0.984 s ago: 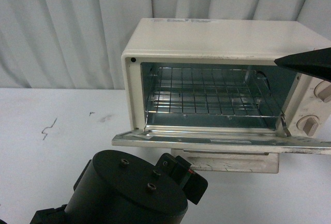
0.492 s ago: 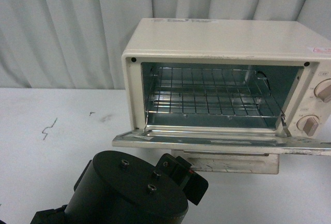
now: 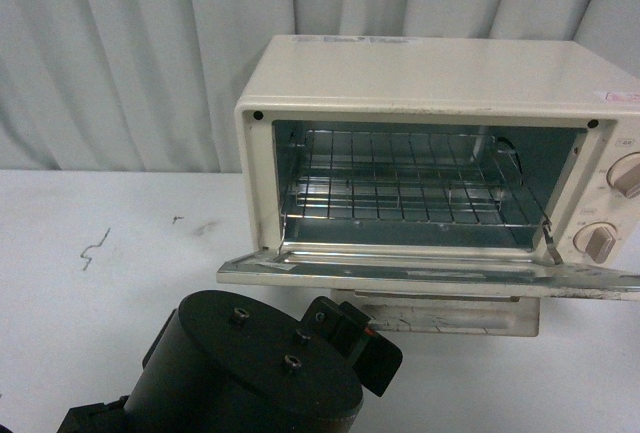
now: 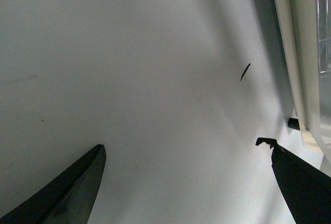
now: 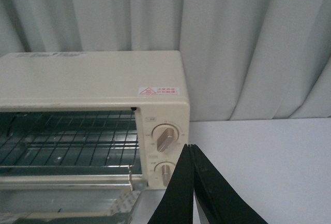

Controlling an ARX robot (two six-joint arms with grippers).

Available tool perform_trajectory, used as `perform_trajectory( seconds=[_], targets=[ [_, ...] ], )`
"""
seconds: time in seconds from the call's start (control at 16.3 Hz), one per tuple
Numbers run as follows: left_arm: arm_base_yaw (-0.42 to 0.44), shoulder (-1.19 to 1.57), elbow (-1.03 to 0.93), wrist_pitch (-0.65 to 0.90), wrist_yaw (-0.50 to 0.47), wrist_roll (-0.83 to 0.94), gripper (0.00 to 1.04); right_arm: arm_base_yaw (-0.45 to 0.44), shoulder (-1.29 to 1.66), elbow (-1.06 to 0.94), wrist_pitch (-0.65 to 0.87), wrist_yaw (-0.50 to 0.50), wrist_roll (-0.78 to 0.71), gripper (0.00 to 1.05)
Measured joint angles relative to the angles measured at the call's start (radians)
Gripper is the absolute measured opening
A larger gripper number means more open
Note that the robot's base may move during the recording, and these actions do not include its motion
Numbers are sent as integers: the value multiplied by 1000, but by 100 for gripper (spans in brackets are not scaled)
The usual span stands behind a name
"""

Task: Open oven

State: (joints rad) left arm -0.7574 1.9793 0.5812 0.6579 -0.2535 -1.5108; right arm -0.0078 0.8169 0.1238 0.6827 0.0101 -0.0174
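the oven stands on the white surface in front of a pale curtain, toward the robot's right. its door lies dropped down flat, and the beige bar handle shows below the door's front edge, facing the robot. the cavity is open to view, with the wire rack sitting level inside. two round knobs stand one above the other on the panel at the oven's right end.

the left fingers are spread wide apart and hold nothing. they point down at bare surface, with the edge of the lowered door just beside one of them and not touching it. in the front view the left arm sits low, in front of the door and apart from it.

the right fingers are pressed together tip to tip, with nothing between them. they are clear of the oven, off its right front corner. in the wrist view their tips line up beside the upper knob.
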Motion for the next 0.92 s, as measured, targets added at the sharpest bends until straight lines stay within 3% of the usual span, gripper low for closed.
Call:
perform_trajectory(
  seconds=[0.43,0.55,0.92],
  targets=[
    [0,0,0,0,-1,0,98,8,-214,-75,-137,-8,1,2],
    [0,0,0,1,0,0,98,8,-235,-108,-108,-9,2,2],
    [0,0,0,0,-1,0,98,8,-445,-113,-314,-10,2,2]
  ],
)
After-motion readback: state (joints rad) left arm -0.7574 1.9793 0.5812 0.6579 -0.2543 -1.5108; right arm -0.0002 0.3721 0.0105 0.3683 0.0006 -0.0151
